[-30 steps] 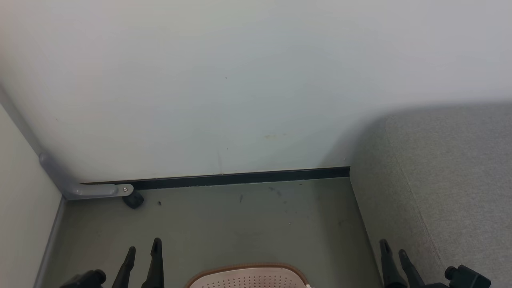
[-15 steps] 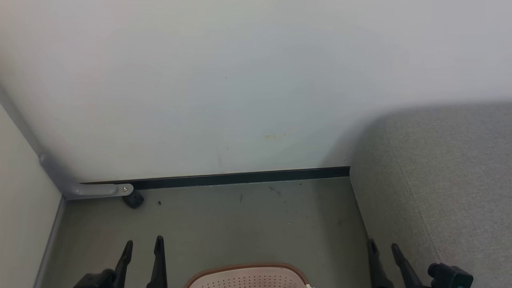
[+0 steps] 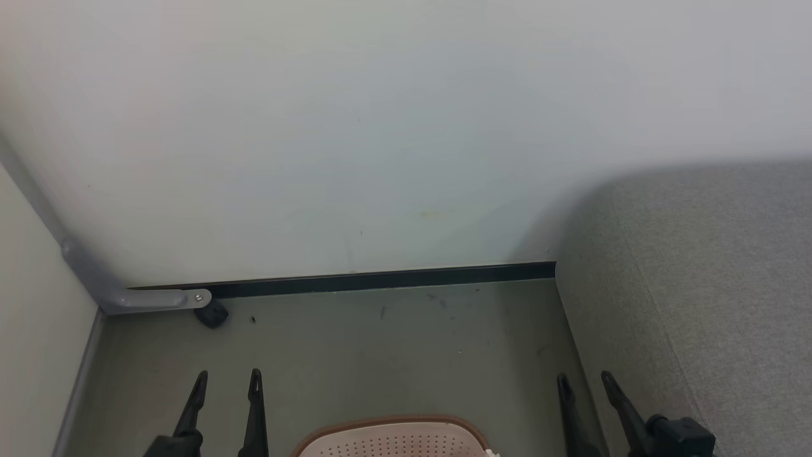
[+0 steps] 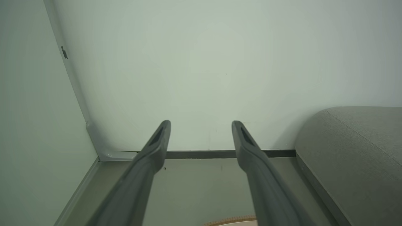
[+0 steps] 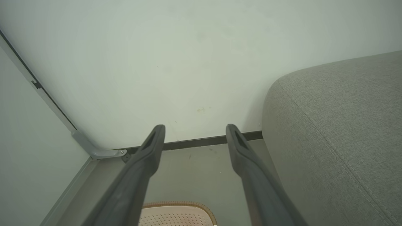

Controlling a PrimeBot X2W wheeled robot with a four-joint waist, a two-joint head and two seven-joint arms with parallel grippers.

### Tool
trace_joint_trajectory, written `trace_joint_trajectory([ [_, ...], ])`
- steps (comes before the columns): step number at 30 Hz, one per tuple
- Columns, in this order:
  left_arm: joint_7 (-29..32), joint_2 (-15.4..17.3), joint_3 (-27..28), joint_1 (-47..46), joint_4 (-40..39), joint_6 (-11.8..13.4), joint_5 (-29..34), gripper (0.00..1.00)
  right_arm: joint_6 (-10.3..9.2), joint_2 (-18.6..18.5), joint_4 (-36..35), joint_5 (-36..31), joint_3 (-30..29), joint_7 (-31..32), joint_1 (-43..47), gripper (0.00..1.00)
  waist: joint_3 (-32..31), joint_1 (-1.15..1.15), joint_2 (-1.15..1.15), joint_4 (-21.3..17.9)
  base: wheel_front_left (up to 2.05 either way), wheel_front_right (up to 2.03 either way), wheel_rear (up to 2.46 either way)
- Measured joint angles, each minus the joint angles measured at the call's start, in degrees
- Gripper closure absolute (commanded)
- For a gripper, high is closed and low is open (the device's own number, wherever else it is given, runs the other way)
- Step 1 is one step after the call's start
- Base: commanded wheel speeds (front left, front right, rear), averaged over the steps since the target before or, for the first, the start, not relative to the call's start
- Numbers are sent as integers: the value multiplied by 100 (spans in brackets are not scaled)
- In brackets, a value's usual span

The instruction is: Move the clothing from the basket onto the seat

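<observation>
Clothing: most likely down inside the basket point(image 3: 393, 424) at 6 o'clock in the head view, interior cut off by the frame edge, so no garment count possible. Left gripper point(image 3: 228, 374) at 7 o'clock and right gripper point(image 3: 583, 376) at 5 o'clock, both spread wide, nothing held. Best bet imo: tilt down, get the basket interior in sight, then dip one gripper in and pinch a fold near the top, well off the rim. Seat point(image 3: 729, 285) at 3 o'clock, near the basket. Tally: one basket, one seat, two grippers.
</observation>
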Motion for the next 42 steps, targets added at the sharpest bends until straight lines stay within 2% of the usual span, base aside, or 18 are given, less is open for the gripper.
trace_joint_trajectory([
  [15, -259, -21, -4, -1, 5, 193, 877, 0, -200, -21, -167, -1065, 257, -260, 3, 0, 53, 0, 0, -13, 0, 0, 0],
  [42, -260, -111, 123, -10, 305, 187, 722, 0, -200, 0, -202, -1070, 188, -260, 5, 0, 115, 0, 0, -15, 0, 0, 0],
])
